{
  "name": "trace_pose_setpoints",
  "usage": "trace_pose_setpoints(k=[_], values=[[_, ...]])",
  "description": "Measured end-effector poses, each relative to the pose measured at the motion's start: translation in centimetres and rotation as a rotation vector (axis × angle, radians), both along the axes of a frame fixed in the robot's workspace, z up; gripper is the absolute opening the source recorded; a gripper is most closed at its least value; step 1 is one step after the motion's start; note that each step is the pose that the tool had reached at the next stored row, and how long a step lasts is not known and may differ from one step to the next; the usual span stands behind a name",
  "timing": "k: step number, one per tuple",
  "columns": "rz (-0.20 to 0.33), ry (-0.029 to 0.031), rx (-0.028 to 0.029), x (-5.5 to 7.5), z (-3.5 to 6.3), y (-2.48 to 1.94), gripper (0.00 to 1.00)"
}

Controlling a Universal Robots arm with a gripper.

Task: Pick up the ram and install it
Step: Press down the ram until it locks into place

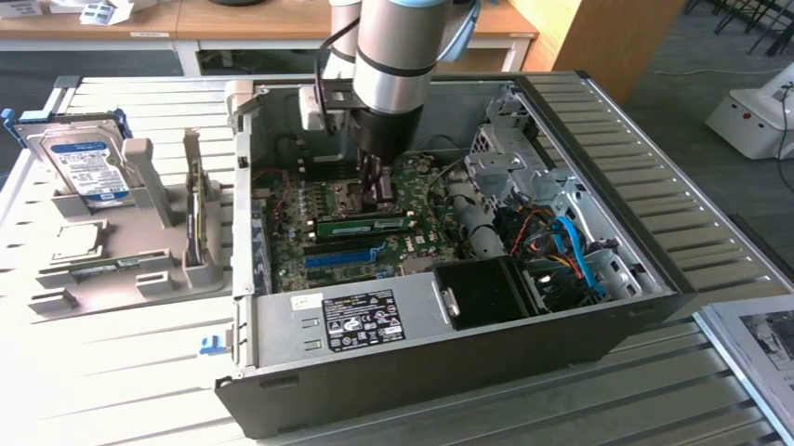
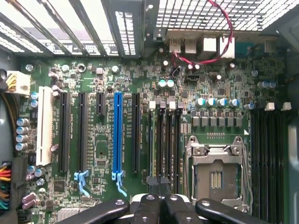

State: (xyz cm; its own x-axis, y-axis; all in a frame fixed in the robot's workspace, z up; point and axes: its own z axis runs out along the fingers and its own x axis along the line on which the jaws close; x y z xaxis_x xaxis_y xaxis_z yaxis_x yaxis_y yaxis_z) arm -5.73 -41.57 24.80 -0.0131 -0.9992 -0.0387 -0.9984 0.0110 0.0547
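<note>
Exterior view, from its left to its right. On the slatted tabletop [image 1: 125, 372] stands a grey parts holder [image 1: 118, 269], with a silver hard drive [image 1: 89, 167] bearing a blue-white label upright in its rear slot. Beside it lies an open computer case [image 1: 645, 279], its power supply [image 1: 360, 321] with a black label along the near wall. My arm [image 1: 397, 56] descends into the case, and my gripper [image 1: 376, 186] hangs just above the motherboard [image 1: 323, 246], its fingers pressed together with nothing between them. The ram [image 1: 363, 224], a narrow green stick, lies lengthwise in a slot on the motherboard, just below my gripper's tip and above the blue slot [image 1: 337, 257]. Further right sit a black fan housing [image 1: 490, 293] and a bundle of blue cables [image 1: 577, 255].

Wrist view. A white slot [image 2: 44, 125], several black slots and the long blue slot [image 2: 117, 133] run parallel across the motherboard [image 2: 219, 84]. The ram [image 2: 153, 135] shows edge-on as a thin green line in the row of memory slots beside the empty processor socket [image 2: 216, 172]. My closed gripper [image 2: 162, 205] sits directly over the near end of these memory slots.
</note>
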Motion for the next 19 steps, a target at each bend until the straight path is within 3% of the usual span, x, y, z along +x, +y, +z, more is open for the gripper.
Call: trace_pose_setpoints(k=[19], values=[[0.0,0.0001,-0.0001,-1.8,0.0,0.0,0.1]])
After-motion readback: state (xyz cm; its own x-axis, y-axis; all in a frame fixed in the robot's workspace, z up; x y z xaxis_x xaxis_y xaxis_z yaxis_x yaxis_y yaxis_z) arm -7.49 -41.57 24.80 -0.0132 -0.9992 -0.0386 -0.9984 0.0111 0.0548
